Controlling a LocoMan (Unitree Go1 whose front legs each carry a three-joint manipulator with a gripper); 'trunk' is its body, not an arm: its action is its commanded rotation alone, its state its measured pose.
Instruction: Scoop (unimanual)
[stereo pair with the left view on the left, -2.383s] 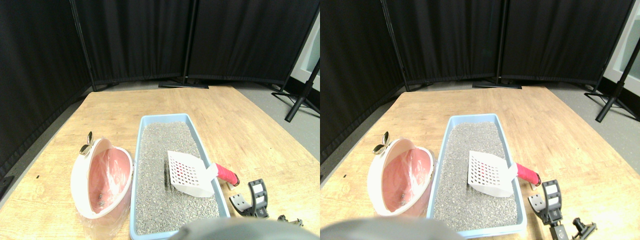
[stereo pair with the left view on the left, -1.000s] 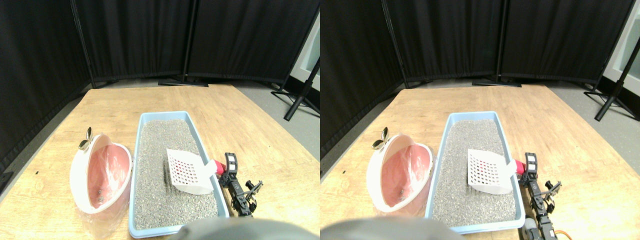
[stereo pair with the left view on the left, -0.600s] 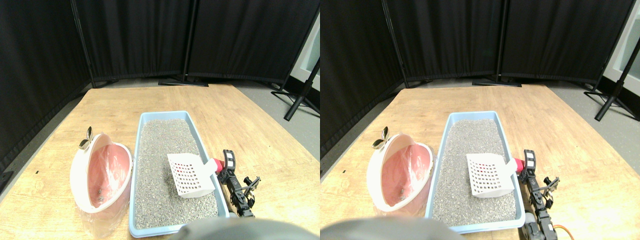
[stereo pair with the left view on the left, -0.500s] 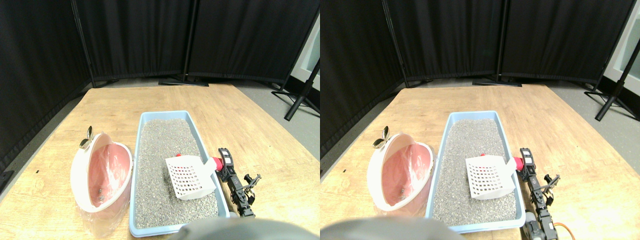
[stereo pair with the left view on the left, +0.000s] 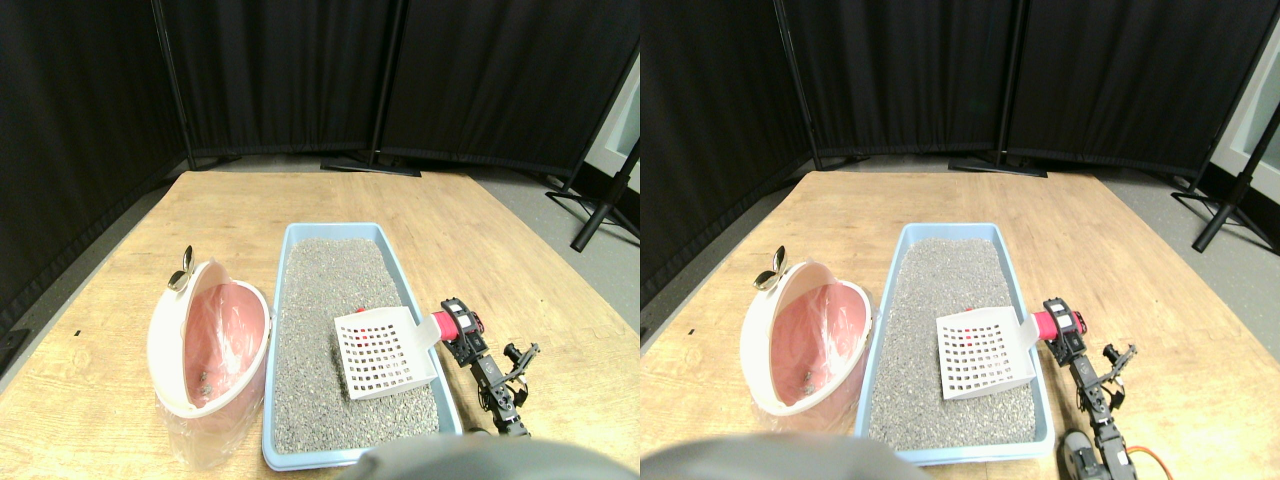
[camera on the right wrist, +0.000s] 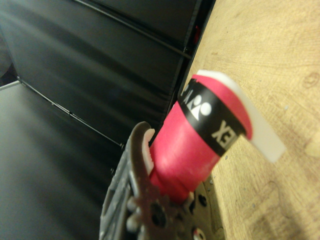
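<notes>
Scoop (stereo pair with the left view on the left: 385, 350) now flatter over litter (stereo pair with the left view on the left: 330, 300)

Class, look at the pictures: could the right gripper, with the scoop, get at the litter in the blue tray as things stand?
Probably yes. The right gripper is at the scoop's red handle, and the scoop already sits over the open tray, nothing between.

The only lettering that shows stands on the scoop's red wrapped handle (camera on the right wrist: 192, 150), on a black band (camera on the right wrist: 210, 117) that runs around it near its white end. In white on that band, the wrist view gives a small logo, then the letters "EX" further along, the rest of the word turning out of sight around the handle. In the stereo pair view the band is too small to read, and nothing else there carries text.
</notes>
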